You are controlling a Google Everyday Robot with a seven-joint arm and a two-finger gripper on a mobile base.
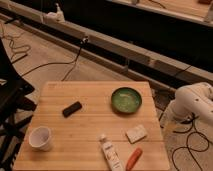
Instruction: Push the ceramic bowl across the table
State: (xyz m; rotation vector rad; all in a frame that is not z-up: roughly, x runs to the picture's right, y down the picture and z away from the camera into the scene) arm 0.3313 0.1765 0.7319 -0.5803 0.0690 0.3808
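a tube [111, 155] and an orange thing [134, 158] lie at the table's [85, 127] lower edge. the bowl [126, 99] sits upper right. a white arm [195, 101] is at frame right, its gripper by the table's right edge. cables [47, 65] cross the floor.

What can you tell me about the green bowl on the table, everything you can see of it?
The ceramic bowl is round, shallow and glossy green, with a darker rim and a pale mottled centre. It looks empty and stands upright on the table, toward the far right corner. Nothing touches it; the gripper, on the white arm off the table's right edge, is apart from it.
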